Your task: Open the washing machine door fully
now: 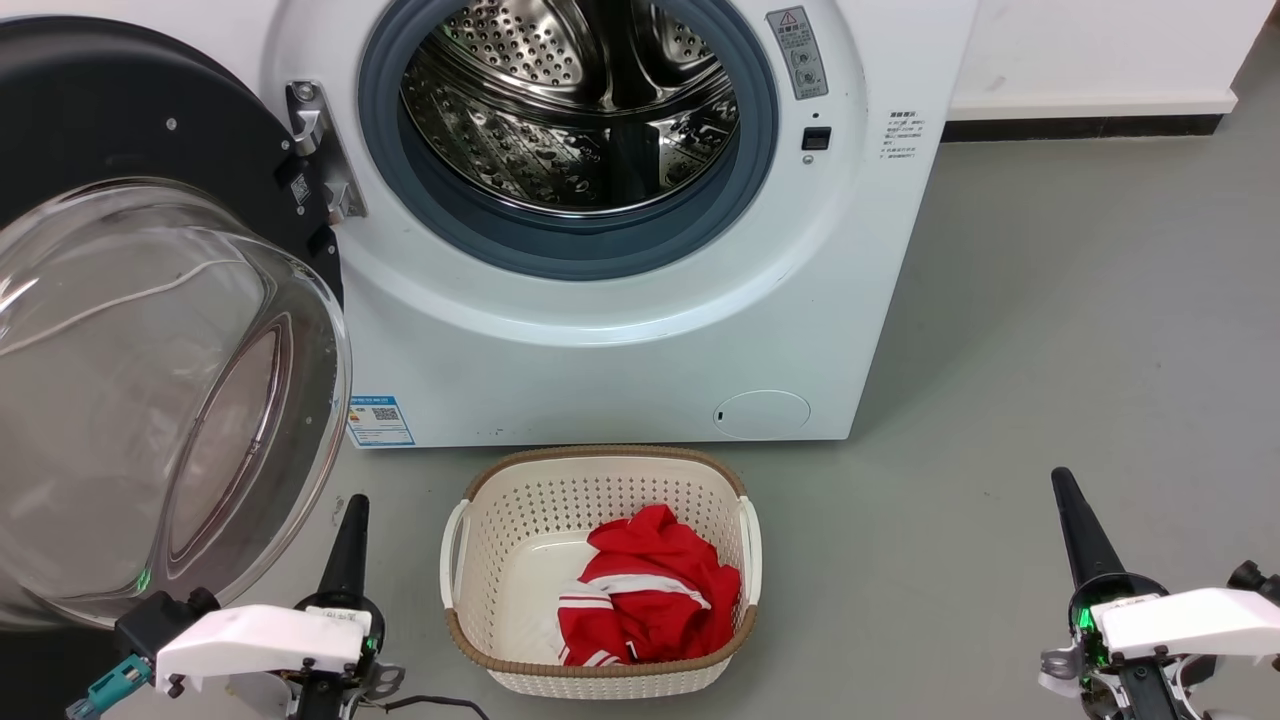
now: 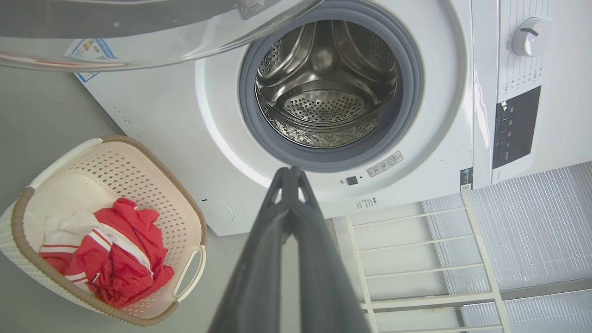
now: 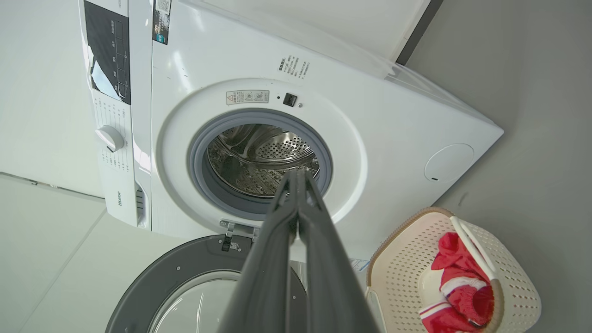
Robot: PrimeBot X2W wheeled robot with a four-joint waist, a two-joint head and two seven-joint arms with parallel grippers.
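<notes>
the washing machine door [image 1: 150, 330] stands far out from the left edge of the washing machine [image 1: 620, 340], so the steel drum [image 1: 570, 110] is open to see and the job looks done or nearly done, with maybe one last little push left. the left gripper [image 1: 355, 510] sits low just by the door's glass bowl and the right gripper [image 1: 1063, 485] is far off near the right edge of the floor [image 1: 1000, 330], both with fingers pressed together and nothing in them. the door's left part is cut off, so i cannot tell if it can swing more.
</notes>
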